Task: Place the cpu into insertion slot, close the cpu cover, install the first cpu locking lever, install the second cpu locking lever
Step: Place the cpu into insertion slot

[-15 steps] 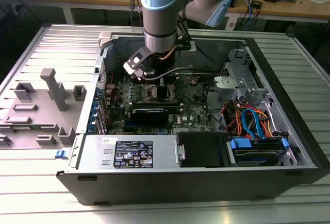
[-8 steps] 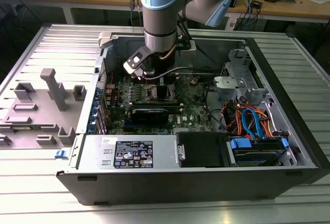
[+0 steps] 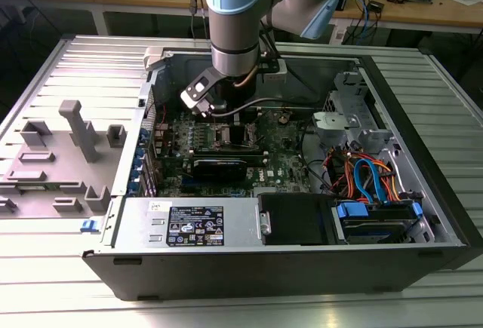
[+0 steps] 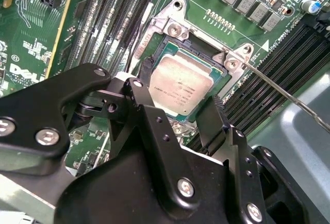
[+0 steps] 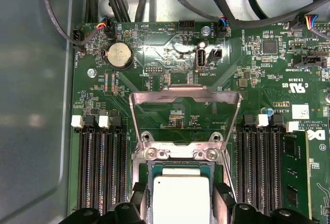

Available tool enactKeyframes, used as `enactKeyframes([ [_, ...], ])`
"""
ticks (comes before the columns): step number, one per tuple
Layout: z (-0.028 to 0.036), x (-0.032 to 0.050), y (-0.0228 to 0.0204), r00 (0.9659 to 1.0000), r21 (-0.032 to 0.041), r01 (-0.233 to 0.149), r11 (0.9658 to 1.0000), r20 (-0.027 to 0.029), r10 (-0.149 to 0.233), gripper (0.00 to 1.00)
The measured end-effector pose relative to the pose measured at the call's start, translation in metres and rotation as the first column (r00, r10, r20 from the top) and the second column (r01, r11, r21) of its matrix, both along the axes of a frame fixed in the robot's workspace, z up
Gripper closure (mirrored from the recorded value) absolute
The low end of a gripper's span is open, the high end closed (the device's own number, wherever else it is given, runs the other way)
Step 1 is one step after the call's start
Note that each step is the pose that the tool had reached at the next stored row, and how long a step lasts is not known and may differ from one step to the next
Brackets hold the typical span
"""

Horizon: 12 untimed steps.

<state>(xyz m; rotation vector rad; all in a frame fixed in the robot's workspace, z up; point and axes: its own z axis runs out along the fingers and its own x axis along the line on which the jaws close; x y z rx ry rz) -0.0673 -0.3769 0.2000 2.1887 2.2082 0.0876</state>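
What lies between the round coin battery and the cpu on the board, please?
In the first wrist view, the cpu cover, swung open, stands between the coin battery and the cpu; green board shows through its window.

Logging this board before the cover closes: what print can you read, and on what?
Little text is readable enough to quote.
White print on the green circuit board: large letters "RU"; the rest too small.
Markings on the cpu: blurred.
Sticker on the grey box: too small.
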Motion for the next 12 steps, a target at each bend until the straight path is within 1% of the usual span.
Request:
enactKeyframes([
  [9, -0.0006, 0.0000, 0.0002, 1.0000, 0.0003, 0.000, 1.0000, 0.0001, 0.000, 0.38],
  [10, -0.0007, 0.0000, 0.0003, 1.0000, -0.0026, 0.000, 1.0000, 0.0003, 0.000, 0.38],
  [11, -0.0005, 0.0000, 0.0002, 1.0000, -0.0165, 0.000, 0.9999, 0.0001, 0.000, 0.38],
  [12, 0.0003, 0.0001, 0.0001, 1.0000, -0.0192, 0.000, 0.9998, -0.0001, 0.000, 0.38],
])
